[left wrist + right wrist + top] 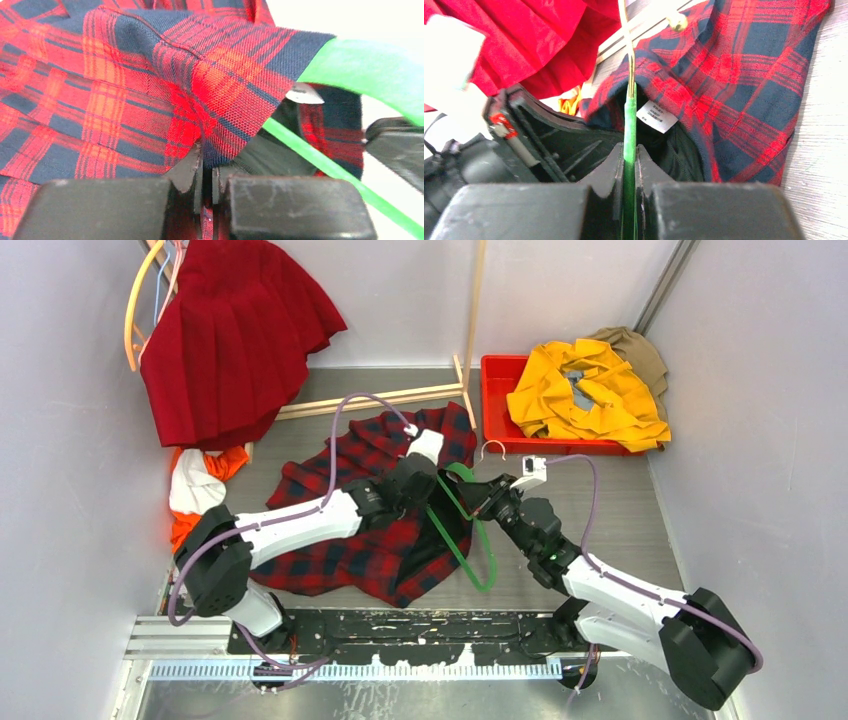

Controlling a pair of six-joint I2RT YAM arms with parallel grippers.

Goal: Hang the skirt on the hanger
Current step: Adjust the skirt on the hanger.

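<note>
Pinching edge of plaid skirt [125,100] in left gripper [207,175], right gripper [629,160] clamped on green hanger [629,125]. Shallow fabric bite may slip if arms pull apart, dropping skirt.

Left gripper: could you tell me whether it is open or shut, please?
Shut: the left gripper pinches a fold of the plaid skirt, jaws nearly touching.

Skirt [235,340] top cropped at upper edge, skirt label [656,116] print seemingly unreadable
</note>
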